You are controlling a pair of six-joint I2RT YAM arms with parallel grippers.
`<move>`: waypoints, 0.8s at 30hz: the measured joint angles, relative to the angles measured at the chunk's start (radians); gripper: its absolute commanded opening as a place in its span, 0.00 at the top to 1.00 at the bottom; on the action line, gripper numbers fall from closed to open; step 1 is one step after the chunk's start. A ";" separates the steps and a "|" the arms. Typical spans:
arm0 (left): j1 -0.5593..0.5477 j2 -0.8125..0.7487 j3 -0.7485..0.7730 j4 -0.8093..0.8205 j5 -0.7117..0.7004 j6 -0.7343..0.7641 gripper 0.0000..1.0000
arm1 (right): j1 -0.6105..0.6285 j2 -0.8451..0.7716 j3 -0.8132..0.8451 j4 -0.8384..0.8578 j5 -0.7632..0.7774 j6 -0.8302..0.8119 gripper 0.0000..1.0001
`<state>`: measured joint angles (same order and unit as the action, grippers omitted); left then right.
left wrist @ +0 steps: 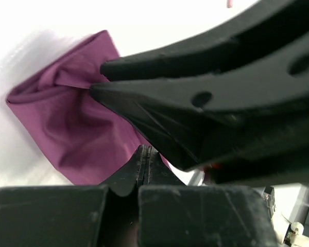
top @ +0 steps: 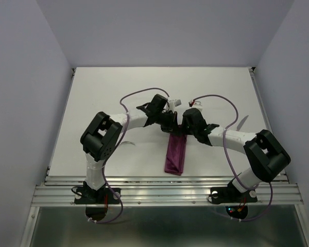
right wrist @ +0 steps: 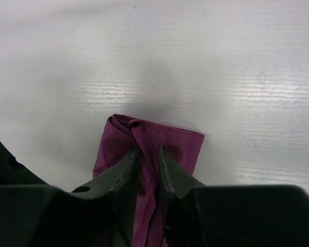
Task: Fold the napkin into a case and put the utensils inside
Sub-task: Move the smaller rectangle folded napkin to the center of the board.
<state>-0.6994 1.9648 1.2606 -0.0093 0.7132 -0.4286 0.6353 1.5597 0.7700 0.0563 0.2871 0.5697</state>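
The burgundy napkin [top: 175,154] lies as a narrow folded strip on the white table [top: 118,92], running from the middle toward the near edge. Both grippers meet at its far end. My right gripper [top: 180,128] [right wrist: 148,152] is slightly open over a raised ridge of the cloth [right wrist: 177,141], which bunches at its tips; its black fingers [left wrist: 159,62] also fill the left wrist view. My left gripper [top: 170,121] [left wrist: 144,149] is shut, its tips over the cloth's edge [left wrist: 67,118], with no cloth visible between them. The utensils do not show clearly; a thin pale sliver [top: 242,122] lies to the right.
Purple cables [top: 136,94] loop over both arms above the table's middle. Grey walls close in the table at the back and both sides. A metal rail [top: 165,193] runs along the near edge, by the arm bases.
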 measured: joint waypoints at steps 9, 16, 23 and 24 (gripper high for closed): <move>-0.001 -0.110 -0.021 -0.037 -0.014 0.011 1.00 | -0.007 -0.153 0.000 -0.011 0.010 -0.001 0.57; 0.008 -0.147 -0.100 -0.055 -0.055 0.015 1.00 | -0.021 -0.189 -0.016 -0.093 -0.055 0.008 0.39; 0.035 -0.173 -0.192 -0.050 -0.114 -0.010 1.00 | -0.021 -0.193 -0.047 -0.199 -0.129 0.035 0.66; 0.039 -0.172 -0.193 -0.047 -0.119 -0.011 1.00 | -0.021 -0.193 -0.047 -0.206 -0.132 0.037 0.65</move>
<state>-0.6605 1.7924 1.0679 -0.0566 0.5941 -0.4400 0.6140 1.3663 0.7227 -0.1493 0.1551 0.6071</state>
